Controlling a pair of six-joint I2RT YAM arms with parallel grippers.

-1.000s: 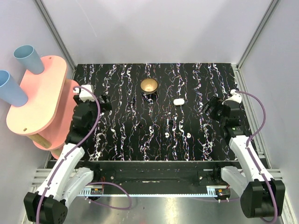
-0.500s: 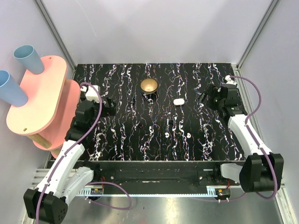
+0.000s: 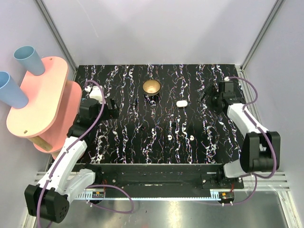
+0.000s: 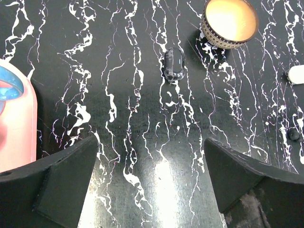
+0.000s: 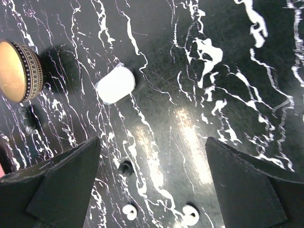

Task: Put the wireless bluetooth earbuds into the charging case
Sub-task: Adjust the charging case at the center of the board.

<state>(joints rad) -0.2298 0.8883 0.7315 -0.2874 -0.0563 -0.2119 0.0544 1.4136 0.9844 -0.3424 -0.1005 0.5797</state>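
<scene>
My left jaws are wide open and hold nothing. My right jaws are wide open too, and empty. The white charging case (image 3: 181, 102) lies on the black worktop (image 3: 213, 152), a little to the right of the gold bowl (image 3: 151, 87). The two tiny earbuds (image 3: 169, 137) lie apart from each other, nearer to me than the case.
</scene>
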